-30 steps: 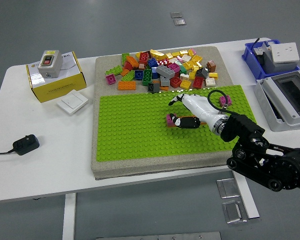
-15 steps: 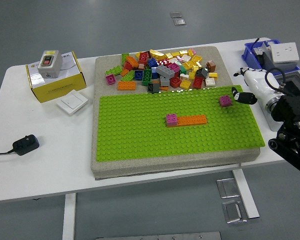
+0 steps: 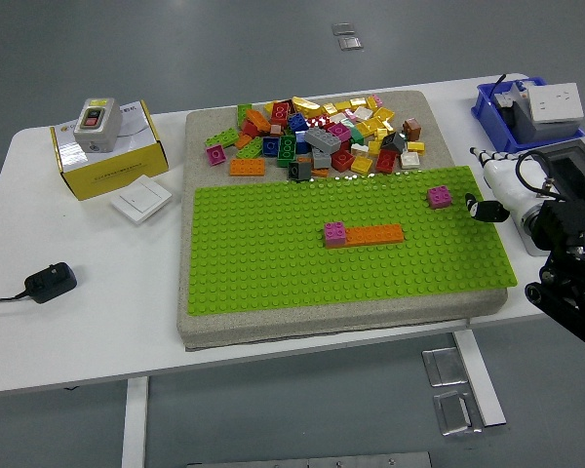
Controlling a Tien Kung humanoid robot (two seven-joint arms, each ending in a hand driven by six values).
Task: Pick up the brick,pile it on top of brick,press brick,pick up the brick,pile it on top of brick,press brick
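A pink brick (image 3: 334, 233) sits on top of the left end of an orange brick (image 3: 374, 234) on the green baseplate. A second pink brick (image 3: 440, 197) stands apart near the plate's right edge. Just beyond that edge hovers the right hand (image 3: 489, 190), its fingers (image 3: 484, 210) loosely spread and holding nothing. Loose bricks (image 3: 322, 132) lie heaped behind the plate on the beige board (image 3: 88, 292).

Legible text: none you can read. The yellow box (image 3: 112, 156) at the table's (image 3: 88, 322) far left corner carries a line of dark print along its front face and a white side label, both too small for you to make out.
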